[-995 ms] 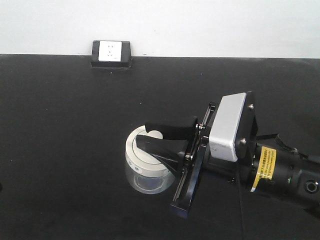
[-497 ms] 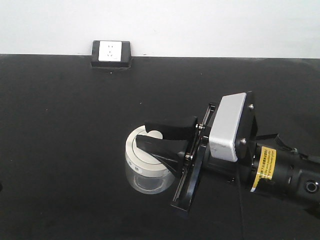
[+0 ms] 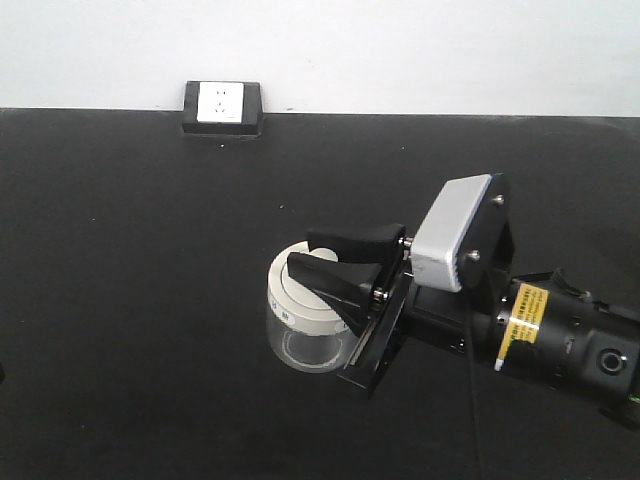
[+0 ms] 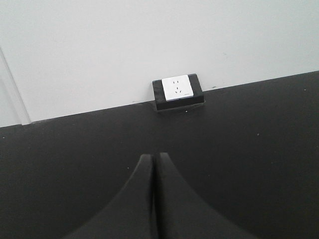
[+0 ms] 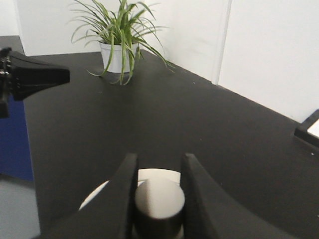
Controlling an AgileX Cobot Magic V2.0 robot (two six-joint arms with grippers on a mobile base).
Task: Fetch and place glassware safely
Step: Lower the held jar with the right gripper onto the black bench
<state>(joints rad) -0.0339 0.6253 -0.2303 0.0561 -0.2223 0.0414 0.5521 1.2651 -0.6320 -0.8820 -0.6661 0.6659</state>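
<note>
The glass jar point(image 3: 312, 345) is squat and clear, with a wide cream-white lid point(image 3: 288, 297) and a central knob point(image 5: 159, 200). It is on or just above the black table point(image 3: 130, 280). My right gripper point(image 3: 303, 254) reaches in from the right over the lid. In the right wrist view the right gripper point(image 5: 160, 157) has its two black fingers pressed against both sides of the knob. My left gripper point(image 4: 152, 156) is shut and empty, low over the bare table, and points at the back wall.
A black block with a white wall socket point(image 3: 221, 107) sits at the table's back edge, also in the left wrist view point(image 4: 178, 91). A potted spider plant point(image 5: 117, 45) stands at a far corner. A black pointed part point(image 5: 35, 75) juts in at the left.
My right gripper, with the jar in it, has shifted to the right and slightly up in the front view. The wrist has tilted. The left gripper shows no change.
</note>
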